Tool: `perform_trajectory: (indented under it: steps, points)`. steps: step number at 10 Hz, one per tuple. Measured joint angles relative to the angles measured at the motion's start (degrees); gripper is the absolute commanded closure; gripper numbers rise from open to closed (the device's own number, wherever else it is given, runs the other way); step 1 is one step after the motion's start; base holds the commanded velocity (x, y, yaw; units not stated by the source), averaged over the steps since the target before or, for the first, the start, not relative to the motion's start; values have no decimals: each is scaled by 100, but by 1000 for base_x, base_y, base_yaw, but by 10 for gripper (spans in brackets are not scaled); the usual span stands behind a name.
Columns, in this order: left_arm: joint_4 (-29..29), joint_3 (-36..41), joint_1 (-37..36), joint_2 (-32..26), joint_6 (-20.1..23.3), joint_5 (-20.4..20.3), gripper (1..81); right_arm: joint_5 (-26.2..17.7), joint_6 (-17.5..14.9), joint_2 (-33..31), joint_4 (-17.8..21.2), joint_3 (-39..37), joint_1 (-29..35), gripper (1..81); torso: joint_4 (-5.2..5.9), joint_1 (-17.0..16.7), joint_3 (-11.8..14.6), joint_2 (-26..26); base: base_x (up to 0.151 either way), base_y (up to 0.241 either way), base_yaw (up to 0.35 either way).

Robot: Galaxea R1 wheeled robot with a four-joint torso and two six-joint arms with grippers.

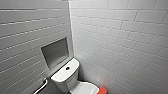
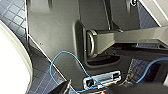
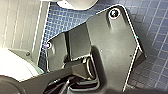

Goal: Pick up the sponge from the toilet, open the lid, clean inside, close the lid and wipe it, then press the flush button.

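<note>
Scene: I face a tiled bathroom corner, with the toilet (image 1: pixel 65 79) low in my head view.
Sponge: the sponge (image 1: pixel 103 90) sits at the near right end of the lid (image 1: pixel 83 88). It appears to rest on the lid, and the frame's lower edge cuts it off.
Long axis: I cannot tell the sponge's own, as too little of it shows. The toilet runs from its tank at the back left towards me and to the right.
Direction: the sponge lies ahead, below and right of centre, so I judge my right arm the nearer one.
Hands: I cannot tell whether my left hand or my right hand is open or closed.
Wrist views: both look down on the blue-tiled floor (image 3: pixel 155 37), with white rounded ceramic (image 2: pixel 10 65) close by.
Stage: the lid is down and the sponge is on it, so I judge the pick-up not yet done.
Flush button: the flush button (image 1: pixel 67 68) is in the middle of the tank top, well behind the sponge.
Edges: the right wall (image 1: pixel 130 50) runs close beside the bowl, leaving little room on that side.
Left side: a recessed niche (image 1: pixel 55 52) and a rail (image 1: pixel 42 86) sit on the left wall, near the tank.
Open room: I judge the freest way in is from above and from my own side.
</note>
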Motion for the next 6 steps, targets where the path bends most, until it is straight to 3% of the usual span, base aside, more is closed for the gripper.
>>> perform_trajectory:
  steps: [3,6]
  points:
    - [2,-2,-1,2,2,13,10,538,254,-277,-1,262,99,10,0,227,-426,-365,0,0,0]
    - [2,-206,-4,35,2,-6,10,739,424,-662,18,301,614,10,0,634,-1027,-1001,0,0,0]
